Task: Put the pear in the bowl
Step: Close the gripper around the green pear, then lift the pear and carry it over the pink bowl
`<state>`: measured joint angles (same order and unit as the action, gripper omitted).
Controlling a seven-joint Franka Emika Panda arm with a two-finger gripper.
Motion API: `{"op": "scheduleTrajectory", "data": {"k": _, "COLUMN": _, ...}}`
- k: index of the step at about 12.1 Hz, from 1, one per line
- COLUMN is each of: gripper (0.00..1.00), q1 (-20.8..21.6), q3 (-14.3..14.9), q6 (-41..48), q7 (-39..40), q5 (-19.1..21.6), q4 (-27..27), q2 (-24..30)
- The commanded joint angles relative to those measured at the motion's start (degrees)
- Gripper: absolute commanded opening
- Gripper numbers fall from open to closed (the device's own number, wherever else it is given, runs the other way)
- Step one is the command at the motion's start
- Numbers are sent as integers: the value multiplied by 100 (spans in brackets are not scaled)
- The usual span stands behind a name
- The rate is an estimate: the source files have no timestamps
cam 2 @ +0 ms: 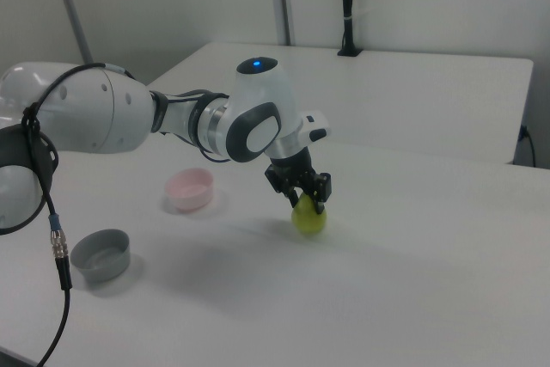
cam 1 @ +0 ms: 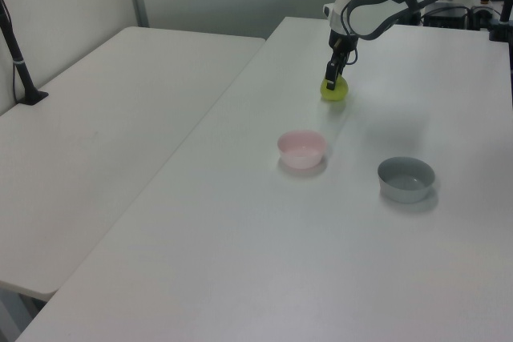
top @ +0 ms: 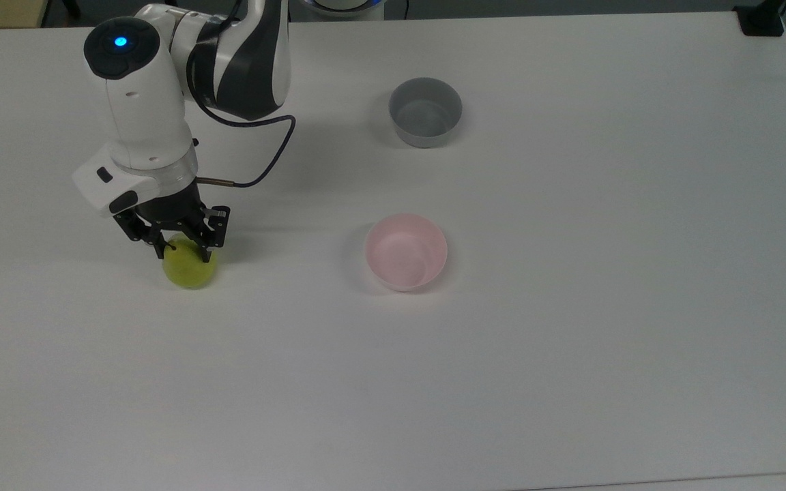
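Yellow-green, the pear (top: 190, 271) sits on the white table (top: 570, 341) near the top view's left side, with the gripper (top: 184, 251) lowered over its top. The black fingers (top: 210, 245) stand to either side of the fruit's upper part, closed on it and pressed against it. The pale pink bowl (top: 405, 252) rests upright well apart from the pear, toward the top view's right, and holds nothing. A grey bowl (top: 425, 111) stands farther up the top view, apart from the pink one.
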<state>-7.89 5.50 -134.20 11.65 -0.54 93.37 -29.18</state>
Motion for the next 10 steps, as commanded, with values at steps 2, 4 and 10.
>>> {"op": "scheduleTrajectory", "data": {"k": 2, "gripper": 2, "q1": 95, "q3": 47, "q6": 515, "q7": -128, "q5": -51, "q4": 50, "q2": 402}}
{"op": "scheduleTrajectory", "data": {"k": 4, "gripper": 2, "q1": 112, "q3": 30, "q6": 1052, "q7": -110, "q5": -60, "q4": 41, "q2": 789}}
{"op": "scheduleTrajectory", "data": {"k": 10, "gripper": 2, "q1": 376, "q3": -5, "q6": 2719, "q7": -92, "q5": -25, "q4": -702, "q2": 1362}}
